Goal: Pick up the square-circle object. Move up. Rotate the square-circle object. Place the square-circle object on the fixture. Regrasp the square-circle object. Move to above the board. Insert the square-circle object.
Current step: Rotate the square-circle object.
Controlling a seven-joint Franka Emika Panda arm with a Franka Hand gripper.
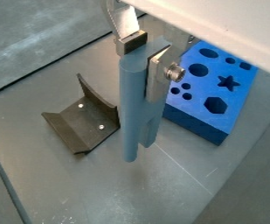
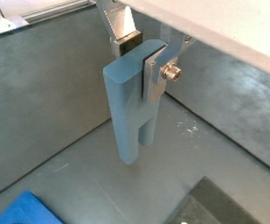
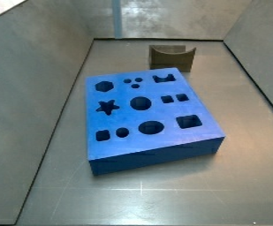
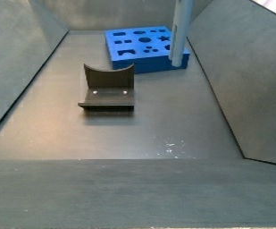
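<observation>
The claw point(image 1: 141, 54) grips the top of the grey-blue peg point(image 1: 135, 105), which hangs upright above the floor. To one side of it stands the dark fixture point(image 1: 82, 121); the blue board point(image 1: 214, 92) lies beyond. No writing can be read.

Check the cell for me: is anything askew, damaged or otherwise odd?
Nothing stands out. The gripper holds the square-circle object upright off the floor, between the fixture and the board, both sitting flat and intact.
</observation>
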